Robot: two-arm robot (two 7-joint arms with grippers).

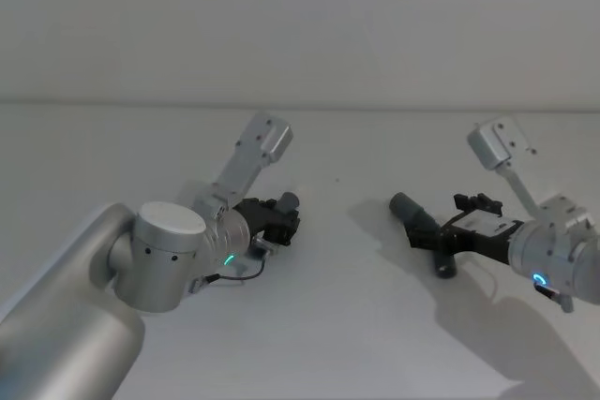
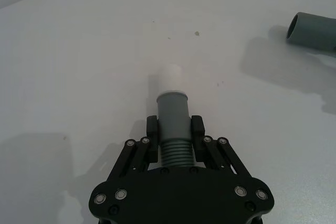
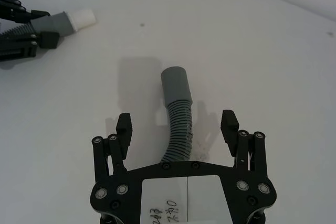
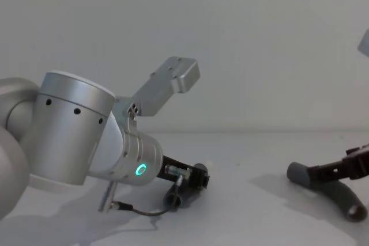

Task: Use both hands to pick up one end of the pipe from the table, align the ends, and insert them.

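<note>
Grey ribbed pipe piece (image 3: 181,127) lies on the table (image 3: 273,51) between the right gripper's (image 3: 177,123) wide-apart fingers, ungrabbed. I'd pinch the ribs just behind its open collar (image 3: 175,82) so it lifts level. Left gripper (image 2: 174,129) is clamped on the other piece (image 2: 173,109), white tip (image 2: 171,76) poking forward.

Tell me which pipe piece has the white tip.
The piece clamped in the left tool: white tip beyond its grey collar. The other piece, inside the open right tool, ends plain grey.
</note>
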